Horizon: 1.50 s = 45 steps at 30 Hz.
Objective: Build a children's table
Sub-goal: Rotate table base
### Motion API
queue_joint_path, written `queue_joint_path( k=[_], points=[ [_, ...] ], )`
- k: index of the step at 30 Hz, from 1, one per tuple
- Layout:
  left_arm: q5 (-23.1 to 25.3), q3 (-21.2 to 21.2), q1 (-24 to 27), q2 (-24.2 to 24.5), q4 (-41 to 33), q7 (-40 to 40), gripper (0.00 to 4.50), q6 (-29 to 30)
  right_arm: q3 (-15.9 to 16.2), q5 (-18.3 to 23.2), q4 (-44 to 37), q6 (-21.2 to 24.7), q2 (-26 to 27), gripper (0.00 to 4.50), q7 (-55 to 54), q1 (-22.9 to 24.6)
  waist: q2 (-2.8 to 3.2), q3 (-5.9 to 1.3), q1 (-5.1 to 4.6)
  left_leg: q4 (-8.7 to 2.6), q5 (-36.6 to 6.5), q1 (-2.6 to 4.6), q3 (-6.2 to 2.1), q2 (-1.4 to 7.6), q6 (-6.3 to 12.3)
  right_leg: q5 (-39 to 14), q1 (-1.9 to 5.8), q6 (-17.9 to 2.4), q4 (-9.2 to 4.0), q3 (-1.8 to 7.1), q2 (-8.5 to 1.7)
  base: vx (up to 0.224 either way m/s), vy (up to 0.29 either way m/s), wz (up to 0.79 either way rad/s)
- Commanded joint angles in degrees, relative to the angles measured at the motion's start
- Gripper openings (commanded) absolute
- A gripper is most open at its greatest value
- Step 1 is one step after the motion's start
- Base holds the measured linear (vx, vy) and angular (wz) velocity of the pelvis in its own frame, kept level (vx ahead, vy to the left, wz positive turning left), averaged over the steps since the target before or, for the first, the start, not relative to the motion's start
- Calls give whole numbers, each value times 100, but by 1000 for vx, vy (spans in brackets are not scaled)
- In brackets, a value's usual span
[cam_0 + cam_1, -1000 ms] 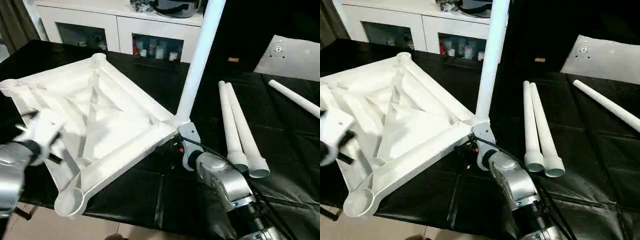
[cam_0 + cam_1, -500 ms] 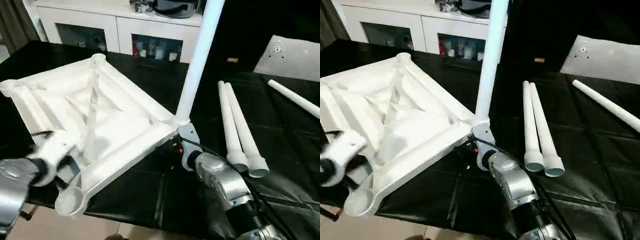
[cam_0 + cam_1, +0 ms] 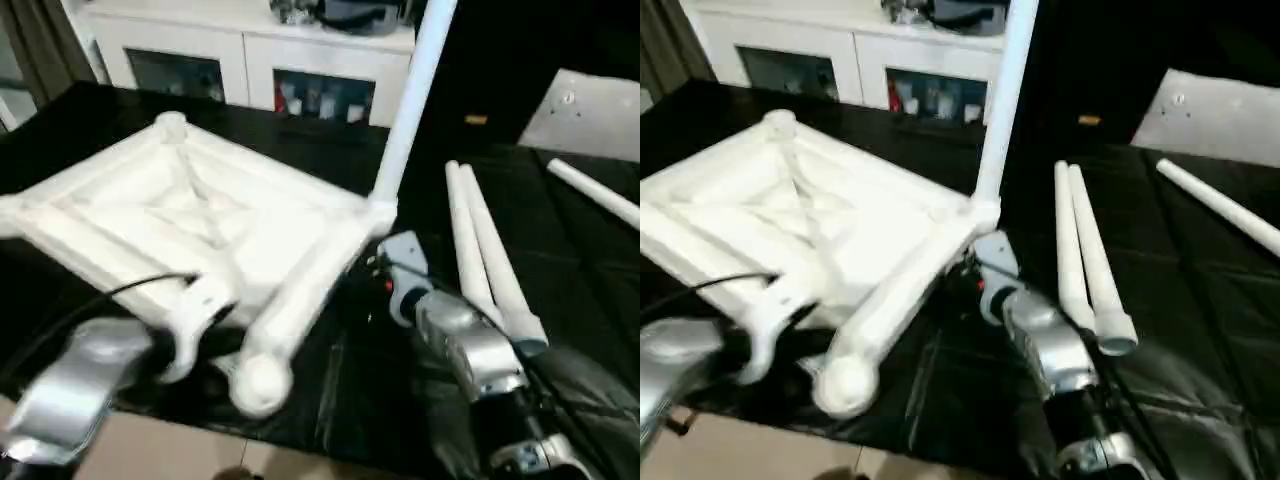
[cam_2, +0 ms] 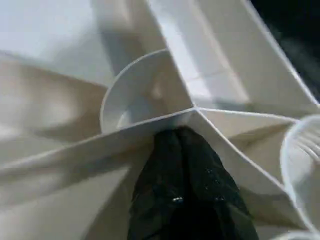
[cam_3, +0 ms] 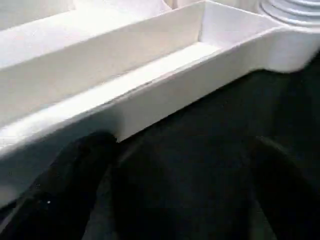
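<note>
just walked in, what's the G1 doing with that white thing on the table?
It is putting together a children's table. The tabletop lies ribbed side up on the black-covered table, with one leg standing upright in its corner socket nearest the right arm. The left gripper has its black fingers shut and pressed in against the ribs near another socket. The right gripper is open, close beside the tabletop's rim. Three more legs lie loose on the robot's right: two side by side, one farther off.

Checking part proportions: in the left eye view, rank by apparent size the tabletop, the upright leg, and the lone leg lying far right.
1. Tabletop, largest.
2. Upright leg, top cut off by the frame.
3. Lone leg, smallest, though farther away and also cropped, so its rank below the upright one is unsure.
</note>
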Motion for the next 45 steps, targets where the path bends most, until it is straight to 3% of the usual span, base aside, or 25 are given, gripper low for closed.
queue_joint_path(
  k=[1, 2, 3, 4, 5, 6, 7, 9, 11, 13, 14, 15, 17, 18, 19, 21, 24, 27, 32, 34, 37, 38, 45],
  points=[
    [-241, -393, -520, -497, 282, 14, 1, -486, -42, 87, -160, 4, 1, 450, 3, -98, 85, -319, -9, -414, -803, 33, -61, 186, -179, -387, 274, -999, -378, 207, -333, 0, 0, 0],
    [-241, -393, -520, -497, 282, 14, 1, -486, -42, 87, -160, 4, 1, 450, 3, -98, 107, -329, -22, -391, -829, 81, -38, 183, -185, -358, 238, -993, -400, 211, -305, 0, 0, 0],
    [-193, -434, -648, -601, 412, 73, 1, -561, -73, 85, -209, 27, -17, 450, -28, -99, 101, -351, -10, -374, -747, 85, -44, 189, -182, -196, 253, -1029, -371, 208, -314, 0, 0, 0],
    [-118, -487, -877, -793, 640, 206, 1, -671, -147, 91, -326, 96, -58, 450, -87, -112, 102, -333, -21, -391, -646, 32, -52, 179, -145, -50, 283, -1061, -369, 201, -311, 0, 0, 0],
    [-118, -487, -877, -793, 640, 206, 1, -671, -147, 91, -326, 96, -58, 450, -87, -112, 132, -341, -29, -374, -716, 60, -46, 177, -163, -40, 276, -1059, -376, 199, -304, 0, 0, 0],
    [-56, -505, -982, -874, 744, 300, 1, -726, -198, 98, -408, 149, -79, 450, -129, -125, 110, -346, -31, -371, -690, 48, -51, 178, -155, 13, 297, -1077, -363, 199, -309, 0, 0, 0],
    [28, -505, -1082, -965, 856, 383, 1, -803, -272, 92, -484, 191, -106, 450, -213, -162, 141, -347, -26, -372, -625, 31, -64, 179, -141, 79, 319, -1092, -348, 200, -323, 0, 0, 0],
    [31, -450, -1108, -1046, 899, 425, 1, -871, -382, 68, -547, 277, -115, 450, -372, -239, 124, -345, -59, -364, -617, 32, -57, 183, -127, 83, 322, -1122, -361, 201, -321, 0, 0, 0],
    [73, -412, -1130, -1092, 919, 483, 1, -947, -525, 45, -599, 358, -114, 450, -559, -350, 166, -350, -79, -358, -659, 40, -60, 184, -138, 71, 321, -1183, -353, 192, -313, 0, 0, 0],
    [13, -290, -1103, -1119, 827, 544, 1, -907, -797, 41, -693, 606, -130, 450, -827, -602, 151, -342, -102, -358, -658, 38, -57, 183, -130, 1, 324, -1202, -354, 192, -313, 0, 0, 0],
    [-9, -281, -1102, -1116, 828, 543, 33, -905, -814, 40, -699, 630, -131, 450, -831, -620, 161, -333, -103, -351, -709, 49, -47, 179, -123, -109, 309, -1183, -369, 195, -302, 0, 0, 0],
    [-12, -279, -1092, -1101, 806, 535, 33, -901, -822, 41, -702, 648, -135, 450, -836, -633, 160, -327, -104, -351, -714, 46, -44, 178, -123, -148, 309, -1165, -374, 198, -302, 0, 0, 0],
    [-81, -232, -885, -789, 389, 368, 33, -872, -961, -38, -684, 1143, -212, 450, -1039, -897, 139, -332, -102, -358, -685, 45, -48, 185, -117, -192, 312, -1138, -370, 193, -299, 0, 0, 0],
    [-131, -205, -728, -563, 100, 229, 52, -905, -1011, -91, -540, 1641, -292, 450, -1125, -1111, 164, -330, -116, -370, -645, 38, -61, 185, -147, -175, 317, -1137, -351, 183, -289, 0, 0, 0],
    [-156, -192, -644, -442, -56, 153, 72, -930, -1036, -120, -448, 1931, -341, 450, -1166, -1233, 137, -334, -133, -360, -595, 42, -66, 180, -168, -137, 323, -1145, -322, 179, -285, 0, 0, 0],
    [-236, -122, -474, -272, -380, 26, 76, -913, -1201, -81, -192, 2131, -366, 450, -1343, -1401, 114, -319, -134, -357, -644, 60, -39, 178, -183, -222, 288, -1138, -350, 183, -280, 0, 0, 0],
    [-312, -70, -376, -200, -610, 2, 114, -816, -1369, -85, 42, 2102, -351, 450, -1592, -1495, 153, -309, -93, -356, -730, 88, -18, 184, -240, -376, 246, -1095, -365, 192, -285, 0, 0, 0],
    [-416, -89, -339, -156, -764, 54, 129, -716, -1507, -127, 275, 2179, -363, 450, -1804, -1566, 117, -308, -60, -359, -726, 71, -17, 175, -303, -420, 258, -1032, -348, 192, -285, 0, 0, 0],
    [-497, -126, -354, -133, -851, 47, 165, -641, -1632, -195, 502, 2367, -413, 450, -2046, -1670, 145, -317, -47, -353, -682, 68, -22, 160, -344, -418, 256, -939, -339, 189, -281, 0, 0, 0],
    [-489, -136, -353, -132, -845, 57, 196, -640, -1677, -245, 582, 2370, -437, 450, -2201, -1665, 126, -321, -50, -348, -684, 67, -14, 161, -373, -409, 259, -924, -340, 194, -281, 0, 0, 0],
    [-448, -186, -355, -96, -827, 89, 207, -652, -1704, -191, 592, 2471, -466, 450, -2192, -1625, 134, -327, -53, -340, -606, 58, -15, 150, -352, -262, 271, -909, -326, 190, -266, 0, 0, 0],
    [-449, -196, -355, -80, -833, 102, 232, -652, -1715, -178, 590, 2491, -464, 450, -2202, -1621, 130, -330, -54, -338, -593, 54, -14, 148, -347, -245, 274, -905, -326, 190, -267, 0, 0, 0],
    [-473, -237, -335, 16, -854, 138, 289, -649, -2113, 249, 405, 3139, -277, 450, -2103, -1429, 135, -333, -50, -338, -602, 66, -17, 150, -322, -270, 275, -916, -325, 189, -266, 0, 0, 0]
  ],
)
